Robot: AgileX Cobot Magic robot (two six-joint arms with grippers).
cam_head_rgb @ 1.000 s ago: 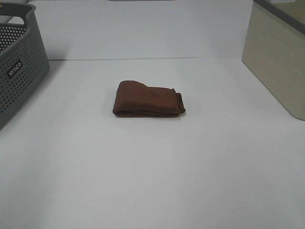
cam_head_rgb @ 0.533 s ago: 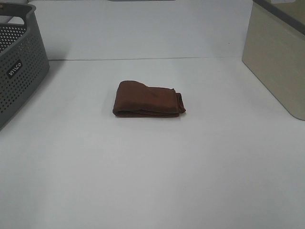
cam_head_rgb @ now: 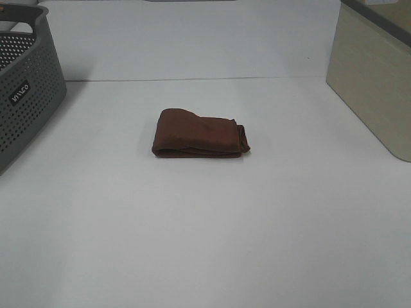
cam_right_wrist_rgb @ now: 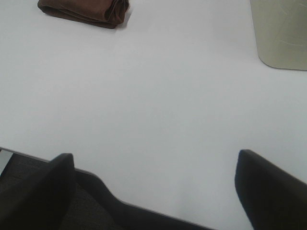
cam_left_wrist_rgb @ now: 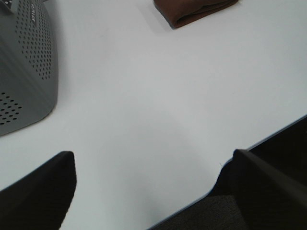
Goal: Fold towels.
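Observation:
A dark reddish-brown towel (cam_head_rgb: 200, 133) lies folded into a compact bundle at the middle of the white table (cam_head_rgb: 205, 231). Neither arm shows in the high view. The left wrist view has the towel (cam_left_wrist_rgb: 194, 10) far off, and my left gripper (cam_left_wrist_rgb: 158, 189) stands open over the table's near edge with nothing between its black fingers (cam_left_wrist_rgb: 36, 194). In the right wrist view the towel (cam_right_wrist_rgb: 86, 10) is likewise far away. My right gripper (cam_right_wrist_rgb: 158, 191) is open and empty above the near edge.
A grey perforated basket (cam_head_rgb: 26, 83) stands at the table's left edge, also close in the left wrist view as the basket (cam_left_wrist_rgb: 26, 67). A beige bin (cam_head_rgb: 376, 77) stands at the right, seen too as the bin (cam_right_wrist_rgb: 280, 31) in the right wrist view.

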